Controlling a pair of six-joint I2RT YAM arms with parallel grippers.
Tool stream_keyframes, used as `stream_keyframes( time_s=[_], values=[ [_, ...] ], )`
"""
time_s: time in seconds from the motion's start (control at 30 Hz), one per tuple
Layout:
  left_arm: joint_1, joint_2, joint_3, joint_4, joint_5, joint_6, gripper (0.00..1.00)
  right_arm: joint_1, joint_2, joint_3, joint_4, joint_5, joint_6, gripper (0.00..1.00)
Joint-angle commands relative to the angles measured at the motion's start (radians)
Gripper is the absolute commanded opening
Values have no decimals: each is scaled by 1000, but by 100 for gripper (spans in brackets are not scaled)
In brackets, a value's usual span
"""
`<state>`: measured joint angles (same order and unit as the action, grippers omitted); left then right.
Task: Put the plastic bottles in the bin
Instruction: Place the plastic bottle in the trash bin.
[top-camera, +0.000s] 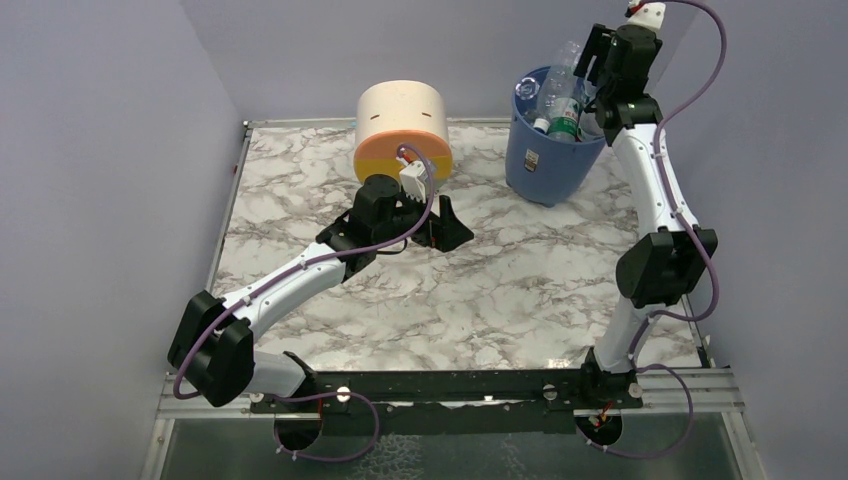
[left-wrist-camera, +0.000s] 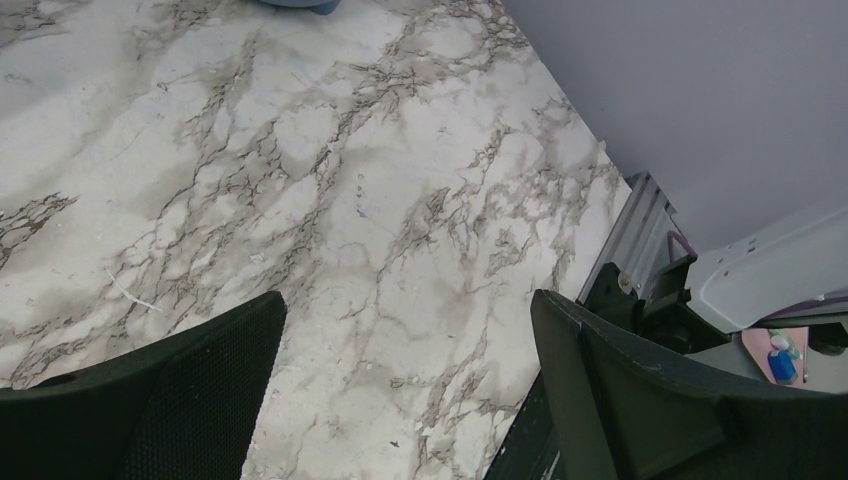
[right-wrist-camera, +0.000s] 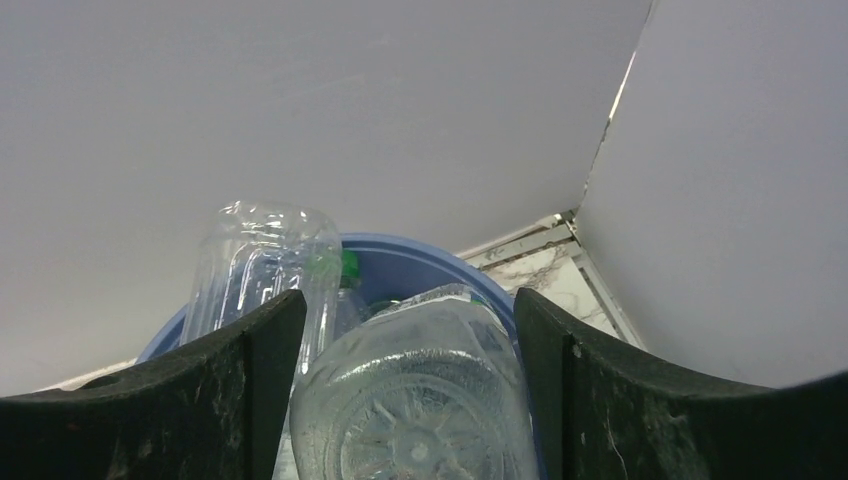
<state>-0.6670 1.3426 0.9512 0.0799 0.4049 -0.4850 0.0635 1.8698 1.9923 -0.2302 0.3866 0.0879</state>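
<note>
marble table (top-camera: 500, 300), left tool (left-wrist-camera: 408, 310) spread wide, right tool (right-wrist-camera: 410, 305) straddling bottle (right-wrist-camera: 420, 410) over bin (right-wrist-camera: 425, 262), grip unclear

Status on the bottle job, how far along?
Done: several plastic bottles stand in the bin. In hand: one clear bottle sits between the right jaws above the bin, gripped or released unclear. Remaining: no bottle shows on the table; left jaws open, empty.
</note>
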Motion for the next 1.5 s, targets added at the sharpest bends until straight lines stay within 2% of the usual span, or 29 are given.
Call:
stream_keyframes(
  time_s=[0.0,0.13,0.47,0.67,1.13,1.27,1.47],
  values=[
    [2,-36,-11,22,20,5,99,-7,-64,-11,-21,-40,30,79],
    [2,-41,-12,20,19,3,99,-7,-52,32,-54,-40,23,80],
    [1,-54,-13,11,5,0,99,-7,-89,107,-115,-71,44,100],
    [2,-62,4,-21,-22,21,99,-7,-172,65,-133,-107,69,99],
    [8,-61,112,-170,-214,94,99,-7,-495,-246,-99,-235,112,100],
    [19,-58,132,-190,-229,96,99,-7,-580,-330,-110,-264,122,100],
    [27,-73,164,-212,-286,117,99,-7,-740,-534,-77,-297,156,100]
  ],
)
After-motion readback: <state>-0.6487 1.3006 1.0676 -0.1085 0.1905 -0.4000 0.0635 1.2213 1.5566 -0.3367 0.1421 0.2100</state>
